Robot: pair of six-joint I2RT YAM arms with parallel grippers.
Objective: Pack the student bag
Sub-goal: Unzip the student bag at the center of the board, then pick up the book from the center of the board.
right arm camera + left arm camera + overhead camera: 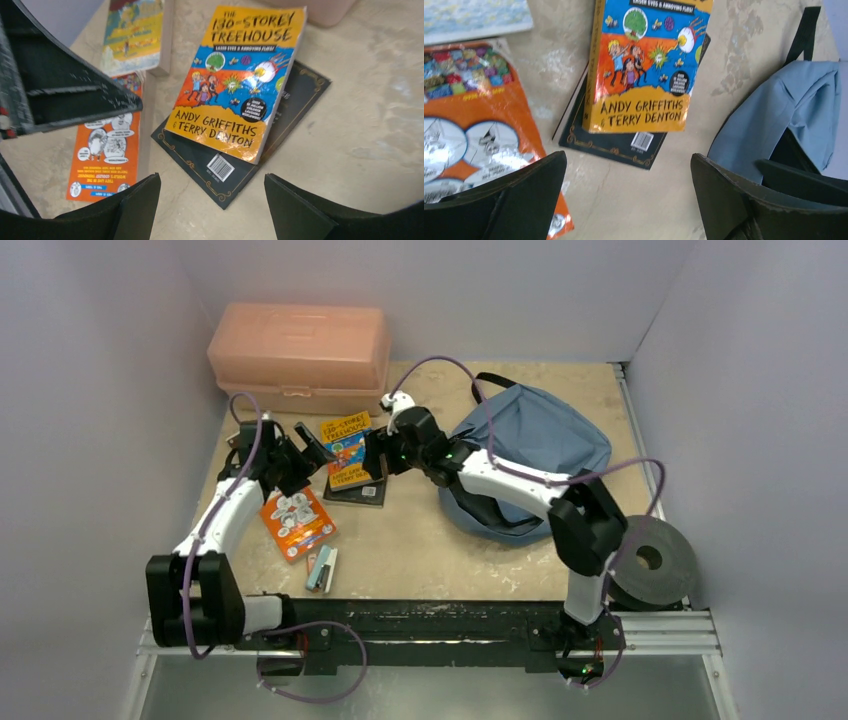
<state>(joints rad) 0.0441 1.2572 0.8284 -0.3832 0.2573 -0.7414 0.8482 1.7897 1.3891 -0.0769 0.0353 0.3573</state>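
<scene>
Plain pale walls (430,290) box the whole thing in at 9, 12 and 3 o'clock. The tabletop (430,540) is tan, kinda mottled and scuffed, with a silver rail (670,628) along 6 o'clock. Lighting's soft and even.

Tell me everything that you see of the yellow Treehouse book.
The Treehouse book is a glossy paperback, closed, lying flat with the front cover up: yellow title band, blue and orange cartoon picture, authors Andy Griffiths and Terry Denton. It rests askew on a thin black book with gold border, which lies on the table. Nothing else touches it.
</scene>
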